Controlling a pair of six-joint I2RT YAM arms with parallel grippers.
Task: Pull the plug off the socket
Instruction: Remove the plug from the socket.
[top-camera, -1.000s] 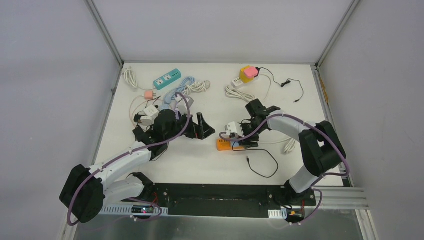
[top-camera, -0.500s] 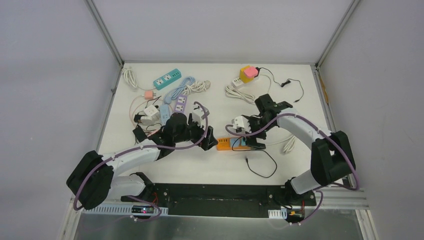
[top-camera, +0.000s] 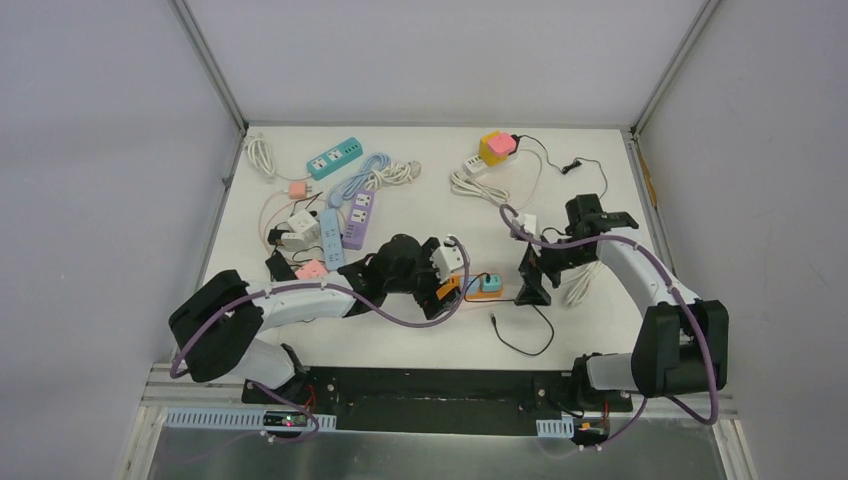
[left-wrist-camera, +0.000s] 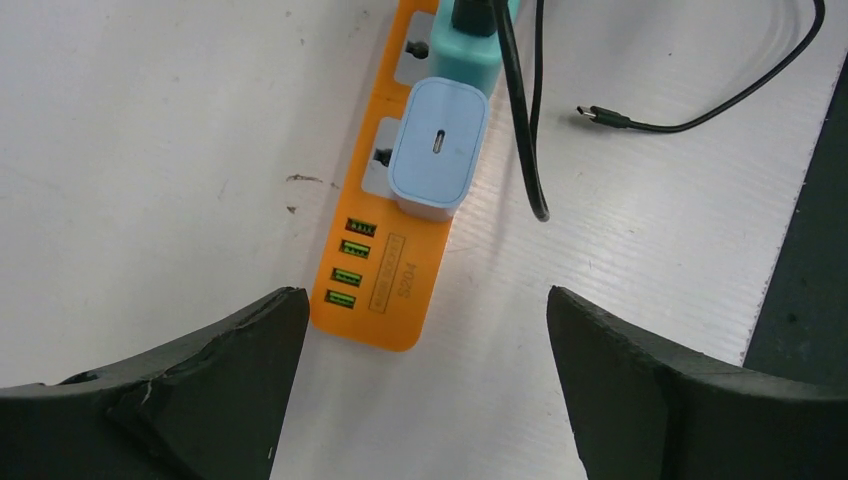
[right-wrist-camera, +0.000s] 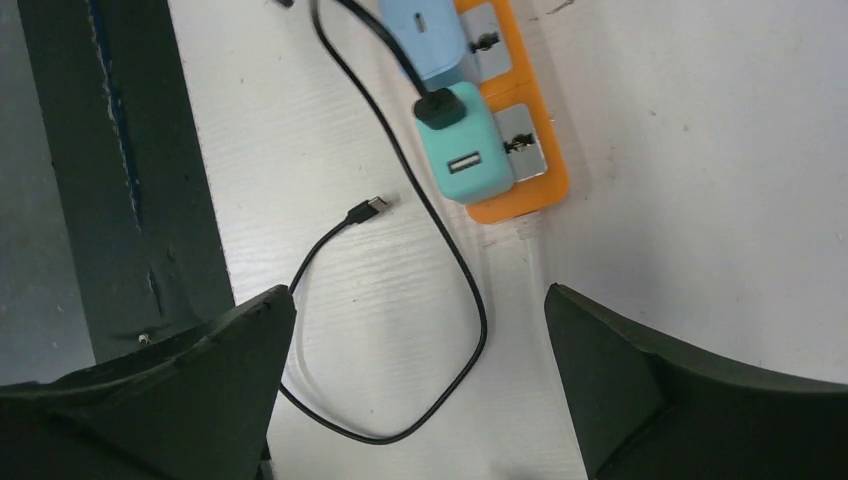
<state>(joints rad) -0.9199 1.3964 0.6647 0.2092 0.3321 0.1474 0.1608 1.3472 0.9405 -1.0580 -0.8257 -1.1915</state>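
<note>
The orange power strip lies towards the near edge of the surface, about midway between its left and right edges, with its long axis running roughly along that edge. Two plugs sit in it side by side, a pale blue charger and a teal adapter trailing a black cable. The left arm hangs over the strip's left end, and its jaws are spread wide and empty. From its wrist the strip runs straight up the gap, so the left jaws would close across its width, and the pale blue charger is just ahead of them. The right arm stands just off the strip's right end, its jaws also wide with nothing in them. From there the teal adapter is ahead and a shade right of centre. To me the left jaws look nearer and squarer to the charger, and the right jaws are better placed for the teal one
</note>
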